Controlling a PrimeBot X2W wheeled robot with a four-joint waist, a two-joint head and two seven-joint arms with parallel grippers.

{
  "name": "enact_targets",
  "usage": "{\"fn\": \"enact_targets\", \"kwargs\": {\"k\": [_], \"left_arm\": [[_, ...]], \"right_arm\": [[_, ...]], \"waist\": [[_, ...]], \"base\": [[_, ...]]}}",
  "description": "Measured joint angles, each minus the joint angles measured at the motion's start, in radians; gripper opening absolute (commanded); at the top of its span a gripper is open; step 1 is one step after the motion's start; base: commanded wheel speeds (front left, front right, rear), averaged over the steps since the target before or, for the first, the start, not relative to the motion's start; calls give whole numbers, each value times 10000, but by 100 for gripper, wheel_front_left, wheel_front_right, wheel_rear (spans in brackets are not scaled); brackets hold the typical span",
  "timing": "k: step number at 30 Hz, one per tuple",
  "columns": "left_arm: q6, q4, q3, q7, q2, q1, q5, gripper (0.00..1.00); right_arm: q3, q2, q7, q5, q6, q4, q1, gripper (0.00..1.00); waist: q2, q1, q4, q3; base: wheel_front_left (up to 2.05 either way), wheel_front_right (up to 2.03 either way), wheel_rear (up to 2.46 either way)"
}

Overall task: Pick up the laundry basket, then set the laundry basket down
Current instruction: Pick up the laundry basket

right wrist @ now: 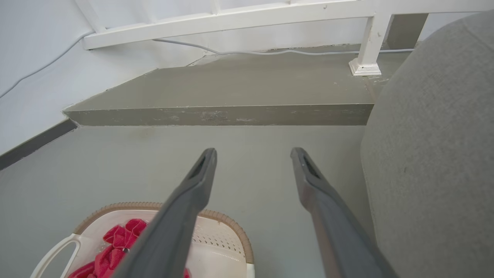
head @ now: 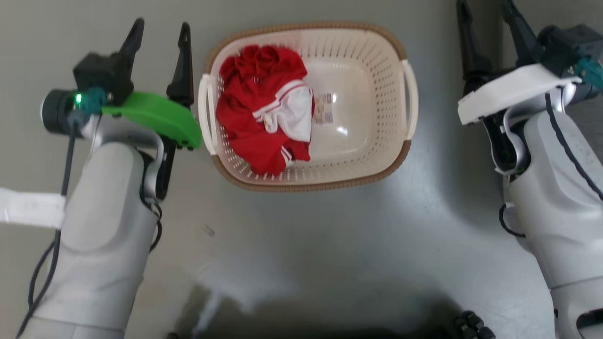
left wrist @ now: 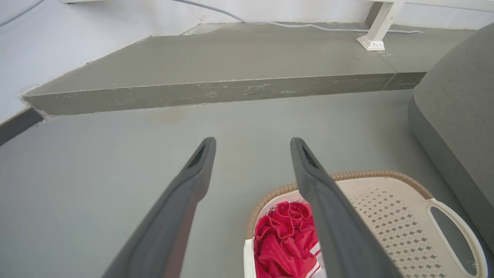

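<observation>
The laundry basket (head: 367, 56) holds red-and-white cloth (head: 249, 113), perhaps a garment.

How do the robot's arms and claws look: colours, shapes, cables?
Both forearms are rounded and pale grey; each ends in two long, dark, tapering fingers. The left claw carries a green plate, a green light and a dark cable; the right claw carries a white plate, and a dark line runs along its forearm.

The laundry basket (head: 372, 52) is glossy cream plastic, rim brown woven-look; its label (head: 323, 108) is paper. The garment (head: 254, 117) is soft cloth. The floor (head: 330, 245) is smooth, faintly glossy.
</observation>
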Motion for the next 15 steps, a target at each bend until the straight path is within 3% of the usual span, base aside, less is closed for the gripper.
{"fn": "enact_targets", "kwargs": {"k": [15], "left_arm": [[-708,1827,-232,403,-219,-1054,-399,100]], "right_arm": [[460,234,180,-98,276,1296,-942,100]], "waist": [[0,0,117,1901]], "base": [[0,0,0]]}}
